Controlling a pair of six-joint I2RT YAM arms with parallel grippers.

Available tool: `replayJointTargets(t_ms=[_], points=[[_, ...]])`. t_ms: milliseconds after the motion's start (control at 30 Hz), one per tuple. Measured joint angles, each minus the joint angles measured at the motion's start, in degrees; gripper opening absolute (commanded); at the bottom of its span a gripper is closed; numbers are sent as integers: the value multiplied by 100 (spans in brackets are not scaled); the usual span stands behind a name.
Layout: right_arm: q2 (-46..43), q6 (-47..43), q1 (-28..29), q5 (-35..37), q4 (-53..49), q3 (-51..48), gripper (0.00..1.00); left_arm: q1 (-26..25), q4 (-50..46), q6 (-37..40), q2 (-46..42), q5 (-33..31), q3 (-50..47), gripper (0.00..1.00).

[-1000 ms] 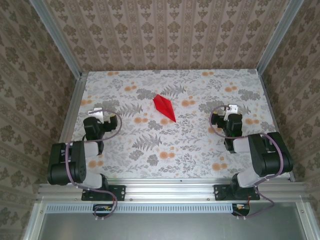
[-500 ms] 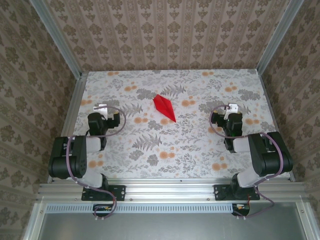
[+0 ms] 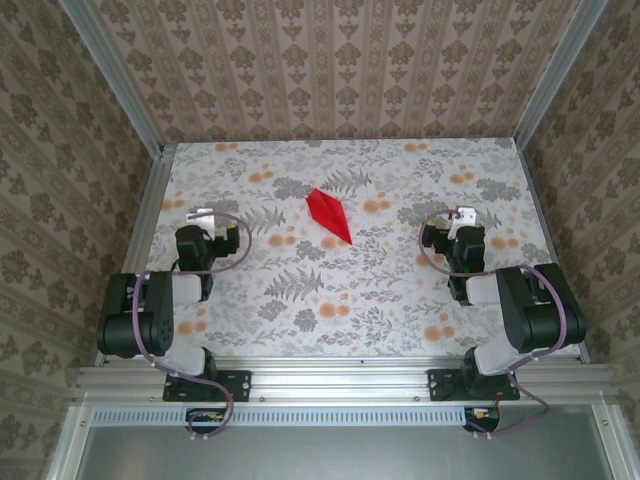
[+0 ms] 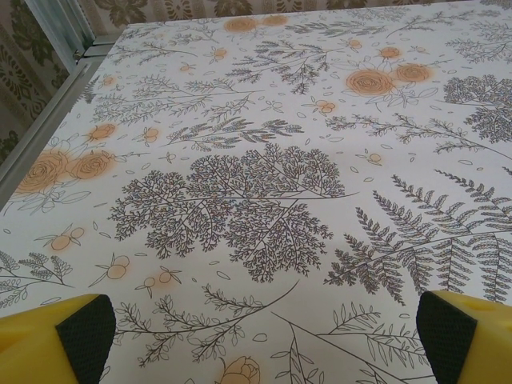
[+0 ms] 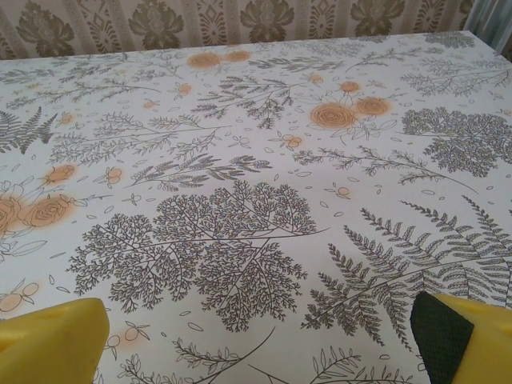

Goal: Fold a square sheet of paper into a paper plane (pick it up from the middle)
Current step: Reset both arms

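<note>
1. Now we find the paper plane (image 3: pixel 329 216) lying flat on the table (image 3: pixel 400 300), a little toward 12 o'clock from the table's middle. It is a slim red diamond with a centre crease, its long axis running from about 11 o'clock to 5 o'clock.
2. At roughly 9 o'clock from it, well apart, we see the left gripper (image 3: pixel 202 215). Its jaws are spread wide and hold nothing. In the left wrist view, its dark pads (image 4: pixel 86 332) on yellow fingers sit at the two lower corners, with bare floral tabletop between them.
3. At roughly 3 o'clock from the plane, also well apart, we see the right gripper (image 3: pixel 465 215). It too gapes fully and grips nothing. In the right wrist view, its yellow fingers (image 5: pixel 48 340) frame printed ferns and orange flowers.
4. Both arms are folded back toward their bases at 6 o'clock.
5. Patterned walls (image 3: pixel 330 70) close the table in at 9, 12 and 3 o'clock.
</note>
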Motion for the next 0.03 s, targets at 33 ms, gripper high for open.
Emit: replayJointTargets(t_ms=[33], points=[[0, 0, 0, 0, 0, 0, 100, 0, 0, 0, 0, 0, 0, 100]])
